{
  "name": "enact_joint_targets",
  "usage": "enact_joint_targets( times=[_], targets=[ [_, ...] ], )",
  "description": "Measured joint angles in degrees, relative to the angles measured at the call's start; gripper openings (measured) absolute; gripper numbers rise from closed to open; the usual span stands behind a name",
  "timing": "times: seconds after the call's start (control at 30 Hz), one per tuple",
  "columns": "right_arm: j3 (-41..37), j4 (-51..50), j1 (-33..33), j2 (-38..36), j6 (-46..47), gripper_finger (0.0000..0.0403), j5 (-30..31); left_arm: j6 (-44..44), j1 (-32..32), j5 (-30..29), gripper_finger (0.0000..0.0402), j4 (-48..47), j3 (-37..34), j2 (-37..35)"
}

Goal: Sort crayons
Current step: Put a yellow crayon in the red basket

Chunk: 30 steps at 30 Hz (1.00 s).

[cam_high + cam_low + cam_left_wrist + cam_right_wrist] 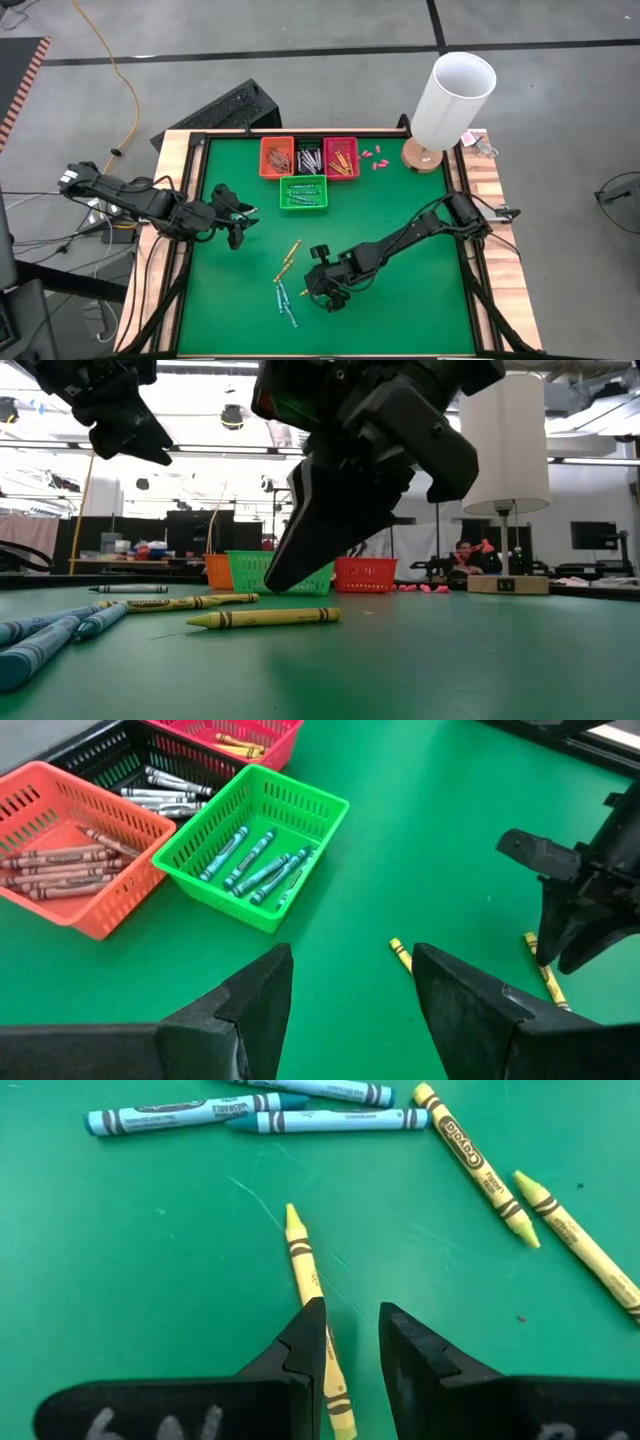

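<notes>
Right gripper [350,1370] stands low over a yellow crayon [315,1305], jaws half open astride it, not gripping. Loose crayons [286,290] lie at seven o'clock on the green surface [400,210]. Left gripper [350,990] hovers with jaws wide, empty.

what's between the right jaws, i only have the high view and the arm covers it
Observer: The right wrist view shows the right gripper with its jaws open astride a yellow crayon lying flat on the table. Green shows in the gap beside it, so it is not pinched.
Operator: which basket takes yellows
Observer: In the left wrist view, yellow-orange crayons lie in the red basket; the green basket holds blue-teal crayons.
Operator: left arm carrying anything
Observer: No. The left gripper has its jaws wide open with nothing between them.
</notes>
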Motion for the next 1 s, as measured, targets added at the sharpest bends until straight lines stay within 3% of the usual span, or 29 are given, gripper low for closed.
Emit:
enact_joint_targets(
  times=[1.0],
  targets=[
    [0.0, 0.5, -0.8, 0.0, 0.0, 0.0091, 0.2, -0.2, 0.0, -0.7, 0.0197, -0.1, 0.0, 0.0]
  ],
)
